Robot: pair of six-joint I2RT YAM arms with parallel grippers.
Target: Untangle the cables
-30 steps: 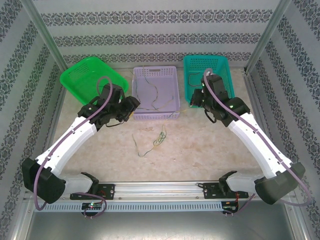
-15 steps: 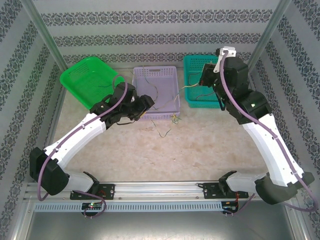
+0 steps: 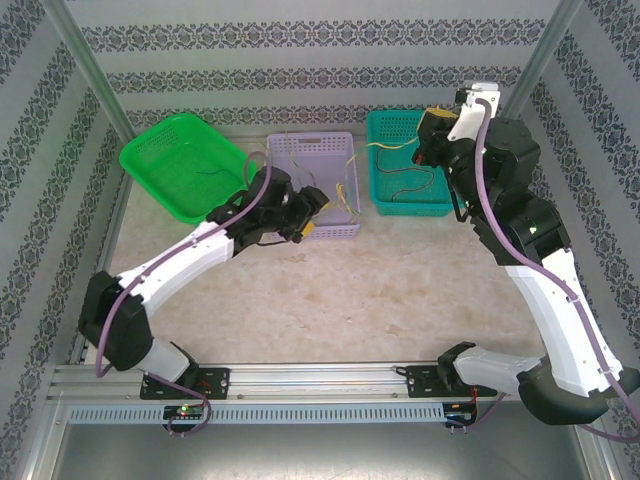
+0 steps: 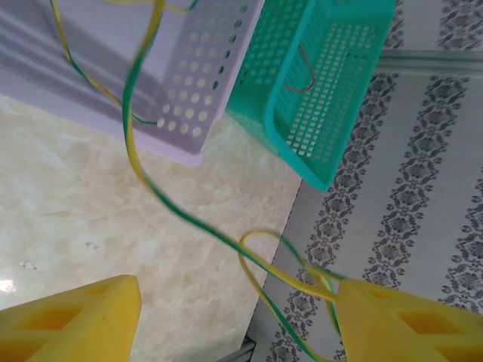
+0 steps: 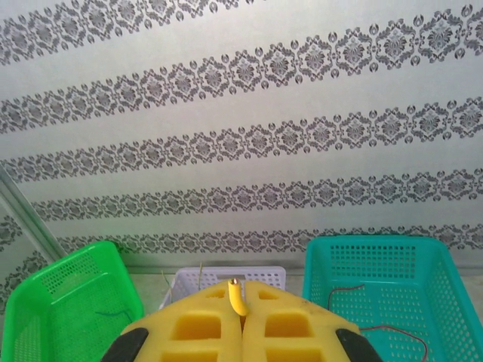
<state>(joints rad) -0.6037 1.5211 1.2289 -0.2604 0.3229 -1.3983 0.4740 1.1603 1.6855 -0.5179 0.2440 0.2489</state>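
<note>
My left gripper [image 3: 318,205] hangs open at the front right corner of the purple basket [image 3: 300,150]. In the left wrist view a green-and-yellow cable [image 4: 136,162] runs down from the purple basket [image 4: 189,83] and loops against the right finger [image 4: 407,320]; the left gripper [image 4: 240,302] has its jaws wide apart. My right gripper [image 3: 432,125] is raised over the teal basket [image 3: 440,205], shut on a yellow cable [image 3: 392,143]. The cable's end [image 5: 235,289] pokes up between the closed fingers of the right gripper [image 5: 245,303]. More cables [image 3: 345,190] drape over the purple basket's right side.
A red and dark cable [image 3: 410,185] lies in the teal basket [image 5: 453,264]. The green basket [image 3: 150,150] at the back left holds one thin cable [image 3: 205,172]. Patterned walls and metal posts [image 3: 90,70] close in the table.
The left gripper slid right along the purple basket's front and opened wider. The cables left the tabletop and now hang at the purple basket. The right arm rose with the yellow cable.
</note>
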